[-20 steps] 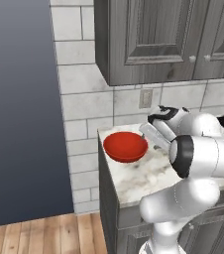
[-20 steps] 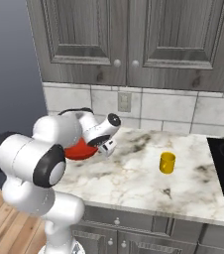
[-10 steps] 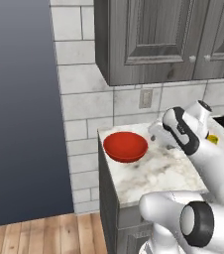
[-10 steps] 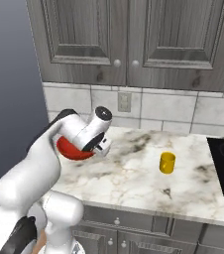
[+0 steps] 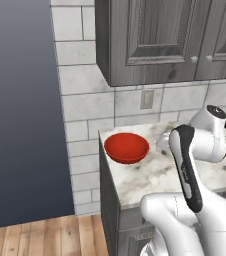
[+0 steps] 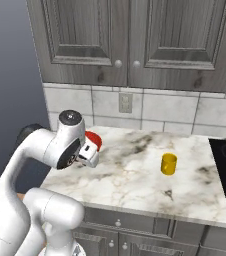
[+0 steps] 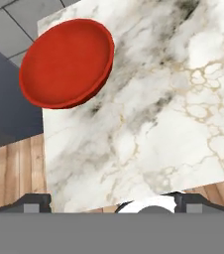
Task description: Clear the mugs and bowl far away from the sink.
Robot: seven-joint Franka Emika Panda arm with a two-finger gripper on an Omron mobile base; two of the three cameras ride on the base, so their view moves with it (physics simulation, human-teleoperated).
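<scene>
White arm bent low, pincer wide apart, seemingly empty, facing down.

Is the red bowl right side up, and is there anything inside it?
Right side up and empty. The bowl sits flat on the marble counter with its opening facing up, and its inside is plain red all over.

Bare worktop lies between the bowl at the left end corner and the mug mid-worktop; cabinets overhang the back edge.
</scene>
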